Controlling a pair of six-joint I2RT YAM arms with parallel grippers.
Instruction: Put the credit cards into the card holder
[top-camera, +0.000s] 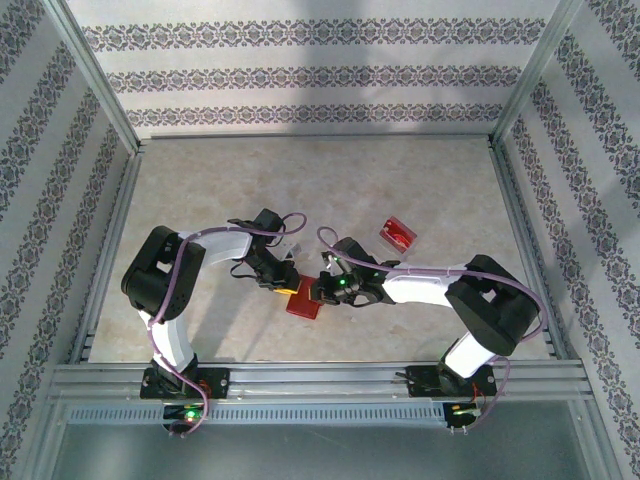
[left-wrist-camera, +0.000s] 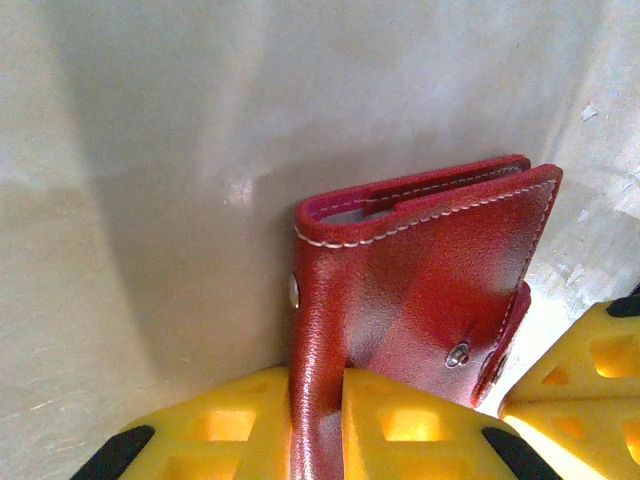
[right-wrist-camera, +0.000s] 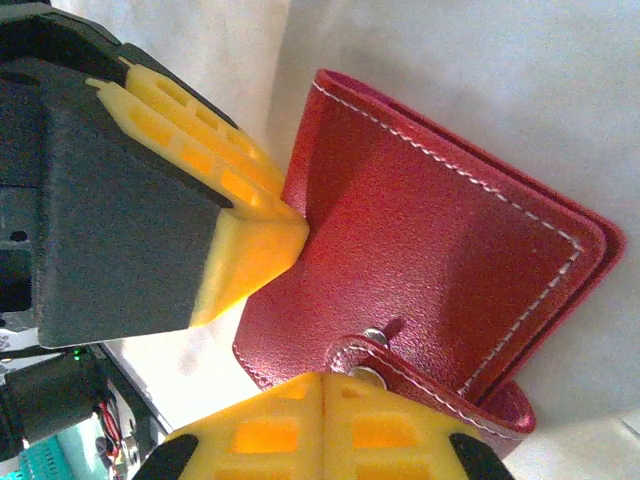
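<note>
Left wrist view shows the left gripper (left-wrist-camera: 318, 390) closed nearly all the way on one leaf of the red wallet (left-wrist-camera: 430, 270). It holds the wallet on edge just above the pale tabletop (left-wrist-camera: 150, 200). In the right wrist view, the right gripper (right-wrist-camera: 322, 385) has its jaws fully together, and their tips touch the clasp tab (right-wrist-camera: 372, 362). I cannot tell whether the tab is actually pinched between them.

From above, the wallet sits between the two grippers near the front middle of the tabletop. A small red card (top-camera: 398, 233) lies well apart, further back on the right.

The step in hand looks like getting the wallet open: one arm steadies it while the other works at the clasp. No card has been picked up yet. The next move probably calls for a firm hold on the tab and a pull away from the body to open the flap further, without dragging the wallet out of the left grip.

The wallet is pebbled, slightly glossy leather, roughly square with rounded corners and white stitching along its edges. Two small metal snaps show, and a greyish lining is visible inside the fold. It should flex rather than hold its shape. The gripper fingers (left-wrist-camera: 400, 420) are ribbed yellow plastic.
</note>
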